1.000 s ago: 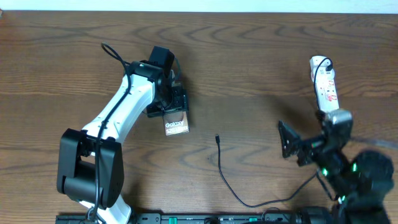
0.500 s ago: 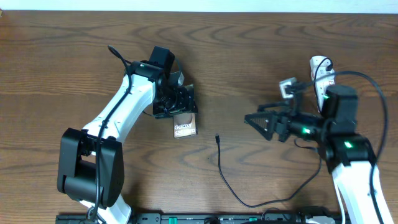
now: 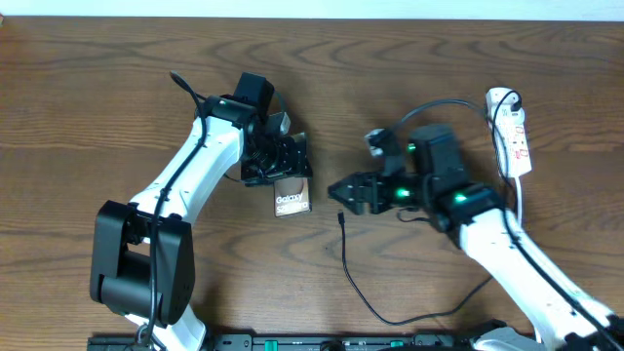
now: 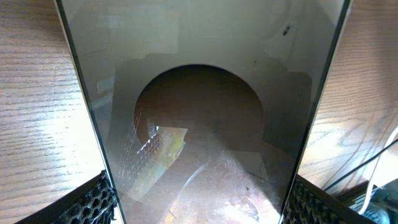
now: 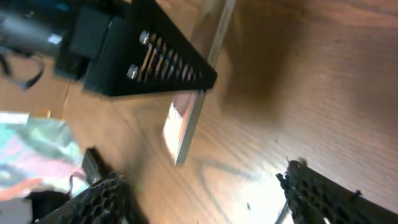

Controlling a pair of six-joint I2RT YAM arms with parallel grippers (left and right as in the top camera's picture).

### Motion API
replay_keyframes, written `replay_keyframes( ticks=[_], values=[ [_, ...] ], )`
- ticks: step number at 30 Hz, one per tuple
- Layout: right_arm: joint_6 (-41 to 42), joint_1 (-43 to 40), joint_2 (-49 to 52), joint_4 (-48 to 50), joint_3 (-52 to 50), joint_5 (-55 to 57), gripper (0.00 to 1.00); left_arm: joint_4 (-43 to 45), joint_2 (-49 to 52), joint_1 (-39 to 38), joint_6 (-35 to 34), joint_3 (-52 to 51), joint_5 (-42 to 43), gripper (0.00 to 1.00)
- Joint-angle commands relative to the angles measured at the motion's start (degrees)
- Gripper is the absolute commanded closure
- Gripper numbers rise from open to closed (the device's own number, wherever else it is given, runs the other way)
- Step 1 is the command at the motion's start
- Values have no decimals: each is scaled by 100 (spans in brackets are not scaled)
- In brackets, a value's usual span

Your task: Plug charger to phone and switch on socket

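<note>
The phone (image 3: 292,199), a bronze-grey slab with white lettering, is held just above the table with my left gripper (image 3: 277,166) shut on its upper end. In the left wrist view the phone (image 4: 199,124) fills the space between both fingers (image 4: 93,202). The charger's black plug tip (image 3: 340,216) lies on the table, and its thin cable (image 3: 353,278) curves towards the front edge. My right gripper (image 3: 344,193) hovers open well above that tip, right of the phone. The right wrist view shows the phone (image 5: 185,127) edge-on ahead of my open right gripper (image 5: 205,199). The white socket (image 3: 512,132) lies far right.
A white cord (image 3: 520,200) runs down from the socket beside my right arm (image 3: 507,249). The left arm (image 3: 185,175) stretches across the table's left half. A black rail (image 3: 292,343) runs along the front edge.
My right arm has swung from the table's right edge to the middle, ending over the charger tip. The left gripper carried the phone slightly right, then held still.
</note>
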Motion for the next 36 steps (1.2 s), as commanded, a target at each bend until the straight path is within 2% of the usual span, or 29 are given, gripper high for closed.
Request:
replay_keyframes(
  ticks=[1, 6, 9, 22, 24, 27, 33, 36],
  values=[
    [601, 326, 295, 328, 70, 610, 14, -15, -26, -133, 118, 68, 229, 31],
    [916, 610, 817, 914, 70, 610, 13, 2, -26, -341, 118, 68, 229, 31],
    [1038, 719, 1115, 1108, 70, 605, 16, 4, -26, -413, 116, 68, 229, 31],
    [1036, 1029, 1344, 1878, 70, 636, 47, 74, -26, -422, 116, 68, 229, 31],
    [1036, 1027, 1344, 1899, 70, 745, 49, 74, -26, -422, 116, 68, 229, 31],
    [1036, 1029, 1344, 1915, 70, 866, 59, 74, -26, -422, 116, 68, 229, 31],
    [1034, 1032, 1344, 1932, 70, 890, 99, 87, -26, -422, 118, 68, 227, 29],
    [1034, 1023, 1344, 1987, 70, 890, 99, 109, -26, -422, 118, 68, 227, 22]
  ],
)
